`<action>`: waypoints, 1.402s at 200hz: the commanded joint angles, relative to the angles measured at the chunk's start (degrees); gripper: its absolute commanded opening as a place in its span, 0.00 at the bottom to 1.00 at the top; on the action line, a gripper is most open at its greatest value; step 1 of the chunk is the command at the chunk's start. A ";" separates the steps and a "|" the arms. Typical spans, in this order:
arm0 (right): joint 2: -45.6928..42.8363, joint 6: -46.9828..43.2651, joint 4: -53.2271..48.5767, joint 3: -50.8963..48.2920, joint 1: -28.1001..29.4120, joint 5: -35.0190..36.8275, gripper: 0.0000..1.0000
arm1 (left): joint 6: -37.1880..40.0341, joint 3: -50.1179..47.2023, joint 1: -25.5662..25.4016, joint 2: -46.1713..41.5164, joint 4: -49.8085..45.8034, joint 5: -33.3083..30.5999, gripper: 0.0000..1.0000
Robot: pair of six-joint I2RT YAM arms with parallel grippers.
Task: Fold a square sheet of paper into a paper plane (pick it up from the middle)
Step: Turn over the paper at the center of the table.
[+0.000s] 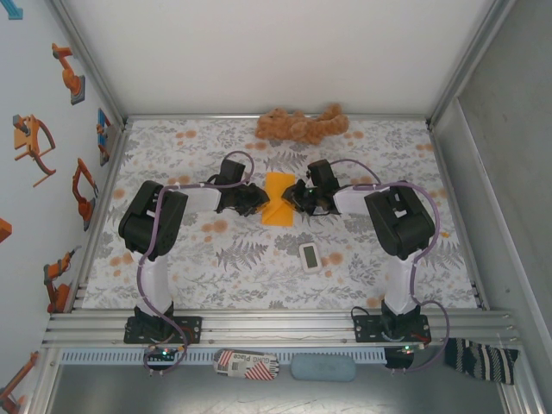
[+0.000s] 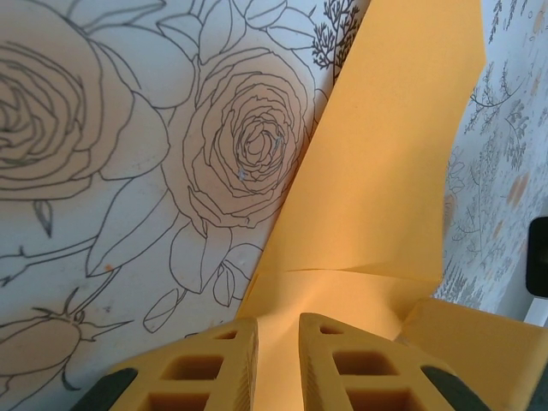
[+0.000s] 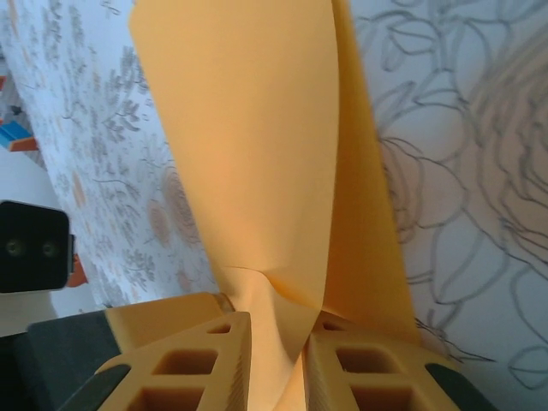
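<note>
Square sheet of paper (image 1: 278, 199): noted mid-counter (image 1: 216, 259), opposite edges between the part-open fingers of left pincer (image 2: 278, 330) and right pincer (image 3: 276, 330); judged light, limp, crease-prone, best held at edge middles.

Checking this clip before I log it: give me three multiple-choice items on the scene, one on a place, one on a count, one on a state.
1. Where does the brown plush toy lie on the floral-covered table?
A. at the far edge
B. by the arm bases
C. under the left arm

2. How many grippers touch the thin orange paper sheet?
A. none
B. one
C. two

3. What is the left gripper doing?
A. standing wide open
B. part open around the orange paper
C. holding the plush toy

Answers:
1 A: the toy lies at the back edge, beyond the paper.
2 C: the left gripper and the right gripper each have paper between their fingers.
3 B: the left wrist view shows paper lying in its narrow gap.
</note>
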 commanded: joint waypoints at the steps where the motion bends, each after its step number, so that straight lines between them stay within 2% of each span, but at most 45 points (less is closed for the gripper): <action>1: 1.13 2.27 5.12 -1.10 0.38 -0.79 0.22 | -0.81 -1.75 0.18 0.27 -3.45 -1.41 0.22; 64: 2.68 3.65 6.80 -1.64 0.46 -0.80 0.19 | -0.93 -1.89 0.36 -0.83 -3.44 -1.31 0.22; 83: 2.86 3.57 7.33 -1.63 0.46 -0.74 0.12 | -0.97 -1.84 0.45 -1.58 -3.42 -1.13 0.23; 99: 2.68 3.48 8.57 -1.75 0.44 -0.80 0.00 | -1.03 -1.64 0.77 -2.74 -3.29 -0.75 0.24; 121: 1.47 2.74 10.88 -1.93 0.40 -1.09 0.00 | -1.73 -3.15 1.75 -6.20 -1.17 -1.13 0.28; 142: -1.50 0.05 11.64 -1.78 0.38 -1.41 0.00 | -2.90 -8.06 3.63 -11.44 6.23 -1.56 0.38; 166: -6.64 -2.61 12.39 -1.85 0.04 -3.01 0.00 | -5.32 -12.99 6.00 -16.69 14.46 2.13 0.50; 192: -10.79 -0.90 17.96 -1.85 -0.41 -8.37 0.00 | -9.36 -17.90 6.86 -23.26 22.53 3.77 0.81; 213: -12.86 1.21 20.47 -0.95 -0.51 -11.25 0.00 | -10.80 -19.08 6.83 -27.49 25.25 5.30 0.93; 237: -14.65 3.60 22.10 0.13 -0.80 -13.01 0.00 | -13.67 -20.07 6.71 -30.45 29.24 7.61 1.00; 280: -16.11 8.23 26.65 1.30 -0.92 -14.72 0.00 | -16.34 -19.28 4.33 -29.48 34.17 11.22 0.99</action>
